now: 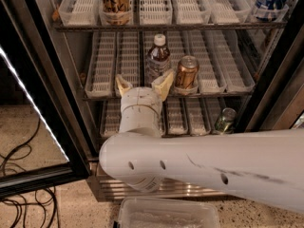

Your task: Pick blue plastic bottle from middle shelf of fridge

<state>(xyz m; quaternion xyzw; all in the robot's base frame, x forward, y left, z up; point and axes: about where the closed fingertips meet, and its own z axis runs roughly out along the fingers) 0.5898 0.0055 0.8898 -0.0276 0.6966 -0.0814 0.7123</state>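
**A:** Pincer state?

**B:** The pincer is released. Its two tan fingers are spread wide with nothing between them. It sits at the front edge of the middle shelf, with the wrist pointing into the fridge.

**A:** Target location?

**B:** The plastic bottle stands upright in a white lane tray near the front edge of that shelf, a little left of the shelf's middle. Cap on top, dark liquid, pale label.

**A:** Which way from the pincer?

**B:** Beyond it, deeper into the shelf, and offset toward the right-hand finger rather than centred in the gap. That fingertip overlaps the bottle's lower body in this view; I cannot tell whether they touch. The bottle's long axis is vertical and the fingers are spread level, so a side grasp around the body fits. There is only one arm, so no choice there.

**A:** Neighbours?

**B:** A gold can stands just beside the bottle, toward the shelf's right end.

**A:** What does the next move need?

**B:** My judgement: shift slightly toward the can to centre on the bottle, then advance. The right finger has to enter the narrow gap between bottle and can. The risk is nudging the can or tipping the bottle.
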